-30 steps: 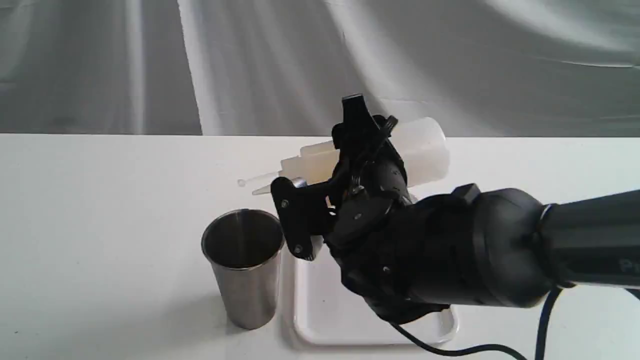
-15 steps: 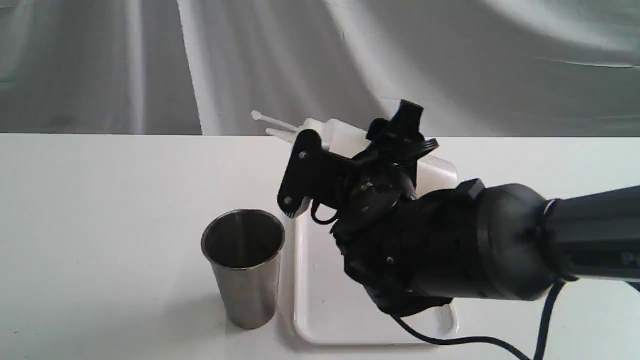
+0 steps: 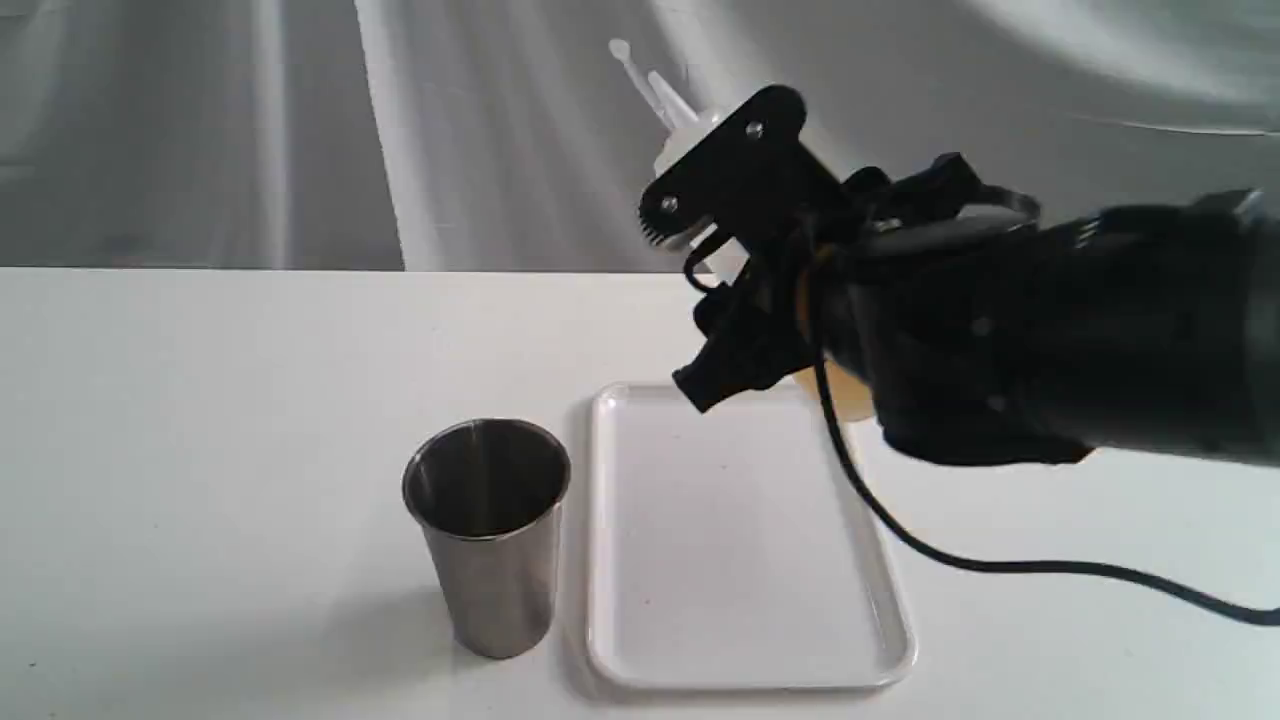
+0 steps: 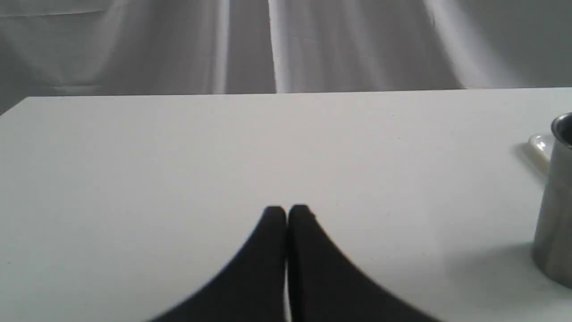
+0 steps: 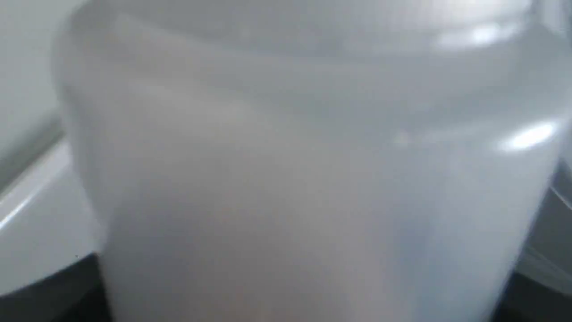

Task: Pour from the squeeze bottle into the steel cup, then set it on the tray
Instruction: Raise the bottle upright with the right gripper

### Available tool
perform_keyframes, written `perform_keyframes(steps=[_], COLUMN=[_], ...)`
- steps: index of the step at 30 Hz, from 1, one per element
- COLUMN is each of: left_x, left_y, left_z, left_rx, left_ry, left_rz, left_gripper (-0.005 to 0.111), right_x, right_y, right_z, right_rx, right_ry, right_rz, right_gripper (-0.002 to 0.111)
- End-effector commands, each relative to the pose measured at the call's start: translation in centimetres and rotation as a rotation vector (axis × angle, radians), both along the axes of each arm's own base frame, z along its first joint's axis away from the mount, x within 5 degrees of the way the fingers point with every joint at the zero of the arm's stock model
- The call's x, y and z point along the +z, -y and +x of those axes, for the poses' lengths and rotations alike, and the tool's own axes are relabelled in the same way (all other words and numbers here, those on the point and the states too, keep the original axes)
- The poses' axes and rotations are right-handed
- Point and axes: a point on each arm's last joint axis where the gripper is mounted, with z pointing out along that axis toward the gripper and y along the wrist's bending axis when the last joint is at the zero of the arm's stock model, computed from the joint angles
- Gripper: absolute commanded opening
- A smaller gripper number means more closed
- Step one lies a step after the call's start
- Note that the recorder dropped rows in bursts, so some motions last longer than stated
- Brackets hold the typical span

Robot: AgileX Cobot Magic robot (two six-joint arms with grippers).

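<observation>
Two grippers: the right gripper (image 3: 715,275) clamps the squeeze bottle (image 3: 683,130) nozzle-up over the far edge of the tray (image 3: 600,520), likely to stop drips; the left gripper (image 4: 287,212) sits pinched together, empty.

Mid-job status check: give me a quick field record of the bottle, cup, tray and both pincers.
bottle: translucent whitish squeeze bottle, in the air, tilted, nozzle pointing up, near the tray's far end
cup: brushed steel cup, upright on white table, close beside the tray
tray: flat white rectangular tray, nothing on it
right pincer: shut on the bottle
left pincer: shut, holding nothing
</observation>
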Motion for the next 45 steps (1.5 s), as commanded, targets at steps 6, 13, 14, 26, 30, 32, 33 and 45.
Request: perform_keyframes(steps=[6, 13, 14, 26, 30, 32, 33, 45], left_x=[-0.1, -0.1, -0.1, -0.1, -0.1, -0.1, -0.1, -0.1], left_y=[0.0, 0.0, 0.0, 0.0, 0.0, 0.0, 0.0, 0.0], left_z=[0.0, 0.0, 0.0, 0.0, 0.0, 0.0, 0.0, 0.0], left_rx=[-0.008, -0.007, -0.007, -0.008, -0.008, -0.008, -0.008, -0.008], left_ry=[0.005, 0.006, 0.006, 0.005, 0.005, 0.006, 0.006, 0.006], left_rz=[-0.002, -0.004, -0.004, -0.001, -0.001, -0.002, -0.002, -0.002], left_gripper=[0.000, 0.000, 0.000, 0.000, 0.000, 0.000, 0.000, 0.000], right_x=[3.8, 3.5, 3.3, 0.1, -1.2, -2.1, -2.5, -3.6], right_y=[1.8, 1.8, 1.8, 2.9, 3.4, 3.3, 3.4, 4.7], right_z=[-0.3, -0.5, -0.5, -3.1, -3.3, -3.1, -3.0, -2.7], right_rx=[0.174, 0.408, 0.426, 0.439, 0.394, 0.390, 0.373, 0.186], right_ry=[0.031, 0.062, 0.074, 0.461, 0.485, 0.445, 0.425, 0.312], right_rz=[0.148, 0.172, 0.190, 0.220, 0.247, 0.244, 0.253, 0.321], right_gripper=[0.000, 0.000, 0.000, 0.000, 0.000, 0.000, 0.000, 0.000])
